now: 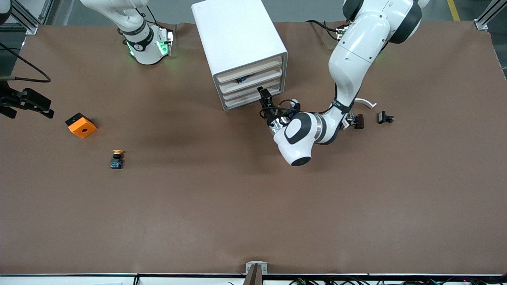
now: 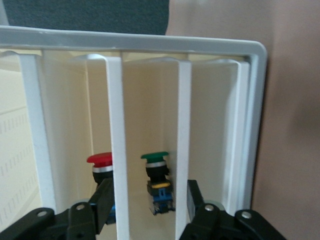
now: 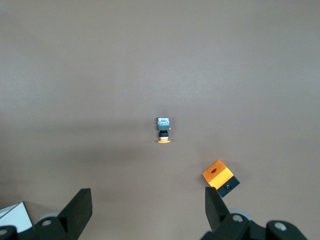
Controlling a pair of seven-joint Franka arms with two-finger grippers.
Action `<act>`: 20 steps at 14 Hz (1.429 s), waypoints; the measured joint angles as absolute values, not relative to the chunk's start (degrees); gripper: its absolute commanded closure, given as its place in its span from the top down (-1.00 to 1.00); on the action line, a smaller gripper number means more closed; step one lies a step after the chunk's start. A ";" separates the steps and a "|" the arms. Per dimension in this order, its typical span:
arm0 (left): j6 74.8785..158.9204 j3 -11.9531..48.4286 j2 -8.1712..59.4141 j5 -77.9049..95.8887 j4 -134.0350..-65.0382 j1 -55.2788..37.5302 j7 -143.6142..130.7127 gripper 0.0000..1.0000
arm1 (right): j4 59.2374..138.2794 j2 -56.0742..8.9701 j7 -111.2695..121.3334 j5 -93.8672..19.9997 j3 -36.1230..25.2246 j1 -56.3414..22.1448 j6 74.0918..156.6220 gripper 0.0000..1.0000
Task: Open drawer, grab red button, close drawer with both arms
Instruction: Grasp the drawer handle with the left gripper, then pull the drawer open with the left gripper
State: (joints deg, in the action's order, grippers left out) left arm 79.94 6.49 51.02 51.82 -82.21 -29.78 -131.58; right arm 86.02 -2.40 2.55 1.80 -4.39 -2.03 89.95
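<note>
L gripper (image 1: 262, 92) at the cabinet (image 1: 237, 47) front, jaws part-open astride a drawer (image 2: 150, 150) edge, nothing gripped, positioned to pull. Red button (image 2: 100, 161) inside. R gripper (image 3: 148, 206) waits, jaws wide, empty, over bench (image 1: 237, 206).

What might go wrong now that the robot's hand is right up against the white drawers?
The left gripper sits at the cabinet, its fingers straddling two drawer fronts rather than one, so it may pinch the wrong edge or slip off. Inside are a red-capped button and a green-capped one, close together, so the wrong one might get grabbed later. The right gripper waits open over the table, too distant to steady the cabinet if it slides.
</note>
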 measured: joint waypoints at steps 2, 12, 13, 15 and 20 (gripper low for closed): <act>78.98 6.53 51.02 51.87 -82.19 -30.44 -132.75 -0.02 | 86.02 -2.40 2.53 1.80 -4.41 -2.02 89.95 1.00; 76.28 6.52 51.45 53.12 -82.28 -34.93 -135.38 -1.00 | 85.96 -2.40 2.51 1.80 -4.42 -2.02 89.96 1.00; 76.28 6.40 51.45 53.12 -82.21 -34.79 -135.26 -1.00 | 85.95 -2.40 2.51 1.80 -4.42 -2.02 89.96 1.00; 76.23 6.13 51.45 53.11 -82.16 -33.90 -134.97 -1.00 | 85.94 -2.40 2.51 1.80 -4.42 -2.02 89.97 1.00; 76.48 5.25 51.41 52.93 -80.18 -28.07 -134.44 -1.00 | 85.92 -2.40 2.51 1.80 -4.38 -2.02 90.05 1.00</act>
